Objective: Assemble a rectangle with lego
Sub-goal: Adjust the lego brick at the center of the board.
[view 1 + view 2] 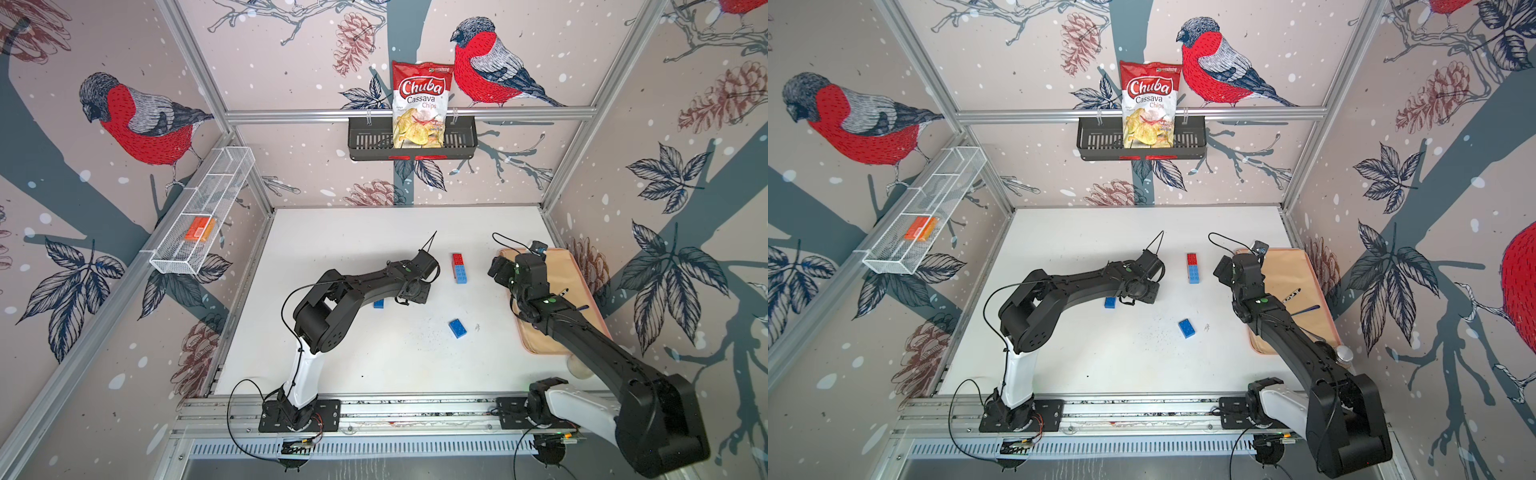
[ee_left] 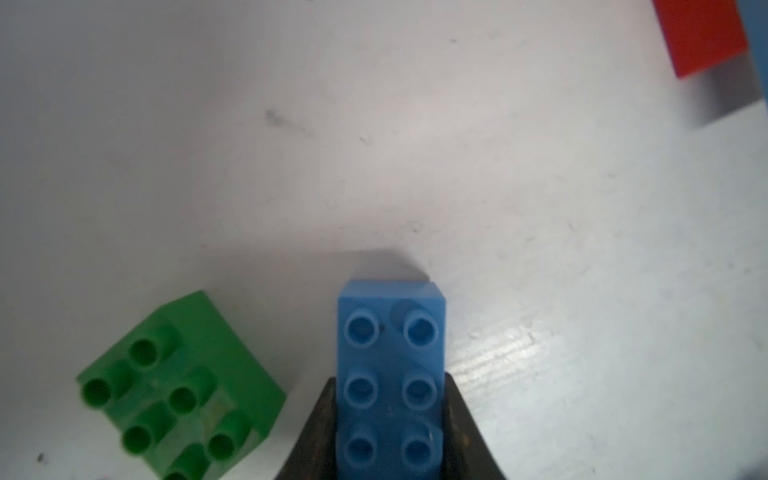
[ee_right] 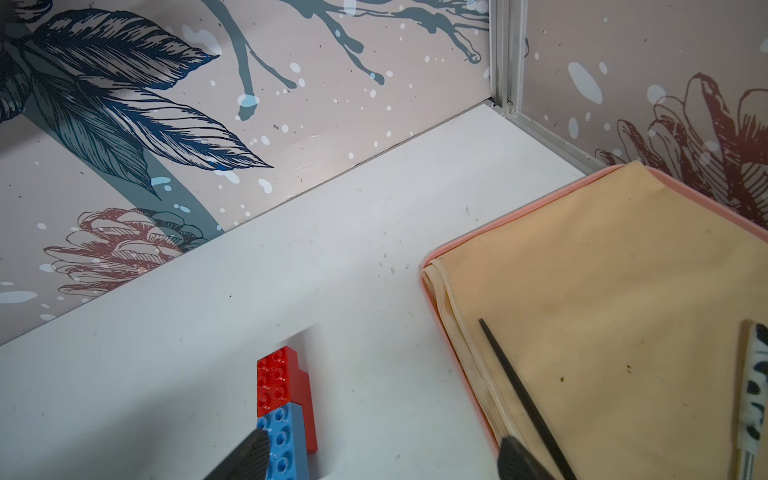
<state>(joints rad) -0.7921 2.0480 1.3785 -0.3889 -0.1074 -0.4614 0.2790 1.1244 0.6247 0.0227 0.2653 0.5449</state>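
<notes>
The left hand [image 2: 390, 380] pinches a light-blue brick [image 2: 390, 328] across its short width, one finger flat on each long side, studs up. In both top views that brick is hidden under the hand, near the frame's centre on the white desk [image 1: 374, 365]. Its long axis, three studs by two, runs straight out along the fingers, away from the wrist. A green brick [image 2: 183, 386] lies near it, skewed, not touching. The brick looks light, rigid and smooth-walled, so a square pinch on the long sides should hold, while a crooked one may let it twist out. The right hand [image 3: 384, 455] is spread and empty beside the red-and-blue strip [image 1: 458, 268], whose length runs up the frame.
</notes>
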